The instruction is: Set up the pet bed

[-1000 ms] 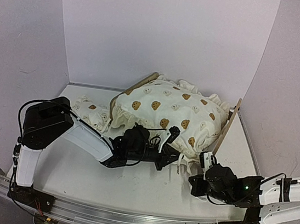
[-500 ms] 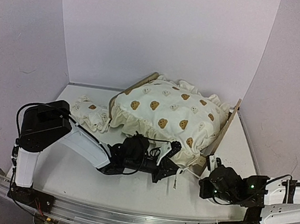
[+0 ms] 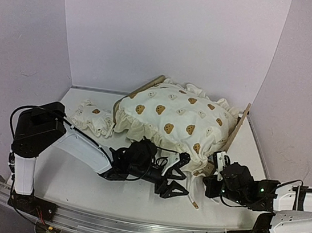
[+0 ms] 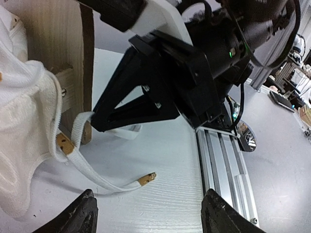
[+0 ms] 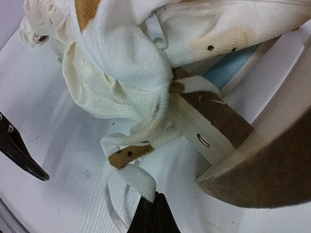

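The pet bed stands at the back of the table, its light-wood frame mostly buried under a cream bear-print cushion. In the right wrist view a wooden corner post and a strip of blue fabric show under the cushion. My right gripper is shut on a white cushion tie beside that post. My left gripper is open above the table. A loose tie with a brown tip lies just ahead of it, just let go. In the top view the left gripper sits left of the right gripper.
A small cream bear-print pillow lies left of the bed. Both arms crowd the bed's near right corner. The metal base rail runs along the table's near edge. White walls enclose the table on three sides.
My left gripper has opened, let go of the cushion's tie and dropped back toward the near edge. My right gripper has moved in to the bed's corner, still shut.
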{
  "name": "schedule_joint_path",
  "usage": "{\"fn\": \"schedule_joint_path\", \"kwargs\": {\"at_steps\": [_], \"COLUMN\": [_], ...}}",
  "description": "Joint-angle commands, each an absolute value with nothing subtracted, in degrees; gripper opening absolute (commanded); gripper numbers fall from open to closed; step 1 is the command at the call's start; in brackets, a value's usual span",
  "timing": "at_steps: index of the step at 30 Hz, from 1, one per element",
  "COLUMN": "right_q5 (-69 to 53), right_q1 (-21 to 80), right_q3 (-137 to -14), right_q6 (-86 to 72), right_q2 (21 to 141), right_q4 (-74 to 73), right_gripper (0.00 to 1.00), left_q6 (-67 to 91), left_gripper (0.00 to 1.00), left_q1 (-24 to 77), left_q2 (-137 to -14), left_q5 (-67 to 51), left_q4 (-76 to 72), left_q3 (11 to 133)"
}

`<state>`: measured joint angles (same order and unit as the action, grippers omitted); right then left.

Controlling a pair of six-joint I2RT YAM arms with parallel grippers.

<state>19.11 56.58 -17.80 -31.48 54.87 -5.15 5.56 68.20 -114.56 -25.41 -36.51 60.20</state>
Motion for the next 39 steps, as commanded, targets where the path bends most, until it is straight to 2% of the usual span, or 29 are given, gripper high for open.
{"fn": "schedule_joint_path", "kwargs": {"at_steps": [1, 5, 10, 20, 24, 28, 30, 39], "right_q5": [18.12, 18.11, 18.01, 16.75, 16.77, 17.21, 16.7, 15.61], "right_q1": [55.91, 55.6, 55.34, 55.2, 55.13, 54.69, 54.03, 51.43], "right_q3": [-18.63, -18.76, -19.23, -20.07, -20.45, -21.44, -22.18, -24.39], "right_q6": [-30.1, -30.15, -29.31, -28.48, -28.39, -28.73, -28.86, -31.22], "right_q2": [54.84, 54.92, 55.19, 54.71, 54.9, 55.84, 57.18, 63.53], "right_q4": [-2.84, -2.9, -2.9, -2.9, -2.89, -2.92, -2.19, 2.62], "right_gripper": [0.0, 0.0, 0.0, 0.0, 0.0, 0.0, 0.0, 0.0], "left_q6": [9.7, 11.56, 8.38, 4.66, 4.8, 4.6, 4.0, 4.56], "left_gripper": [0.72, 0.61, 0.54, 0.38, 0.25, 0.07, 0.02, 0.0], "left_q1": [66.16, 65.05, 65.06, 65.12, 65.13, 65.21, 65.32, 66.21], "left_q2": [-111.74, -117.02, -122.32, -125.82, -126.9, -125.73, -124.61, -120.01], "left_q5": [-26.7, -22.86, -20.14, -15.36, -15.46, -14.72, -14.8, -16.19], "left_q4": [-37.55, -36.03, -33.56, -32.15, -31.9, -31.88, -31.97, -33.28], "left_q3": [64.29, 70.1, 76.21, 79.69, 81.13, 80.43, 79.43, 75.18]}}
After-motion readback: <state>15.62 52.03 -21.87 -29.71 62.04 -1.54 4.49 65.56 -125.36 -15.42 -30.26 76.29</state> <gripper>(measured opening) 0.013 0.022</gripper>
